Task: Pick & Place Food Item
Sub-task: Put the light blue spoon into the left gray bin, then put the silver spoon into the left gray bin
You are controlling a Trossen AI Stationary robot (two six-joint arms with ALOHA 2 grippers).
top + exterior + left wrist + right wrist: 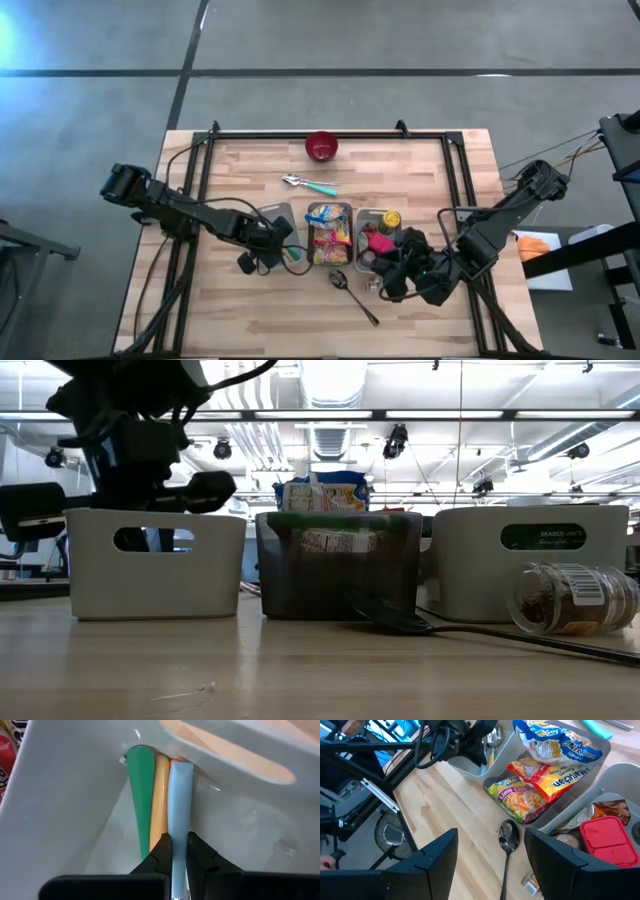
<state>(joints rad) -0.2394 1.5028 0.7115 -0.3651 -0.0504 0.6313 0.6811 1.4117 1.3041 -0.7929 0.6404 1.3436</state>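
Note:
My left gripper (272, 245) reaches down into the white left bin (262, 215) and is shut on a light blue utensil handle (180, 795). A green handle (139, 795) and an orange handle (160, 795) lie beside it against the bin's wall. The middle bin (311, 212) holds noodle packets (540, 782). The right bin (362, 217) holds a red box (602, 835). My right gripper (492, 865) hangs open above the table near the right bin, over a metal spoon (508, 836). A glass jar (575, 598) lies on its side on the table. My left gripper pinches the light blue handle (179, 851) between its two fingers, which point steeply down into the bin. The handle runs along the fingers and on past their tips, its far end against the bin's wall next to the green and orange handles.
A red bowl (322, 147) stands at the far edge, with a teal-handled spoon (312, 185) in front of it. The three bins stand side by side at mid-table. Bare wood lies at the near edge and the far left of the table.

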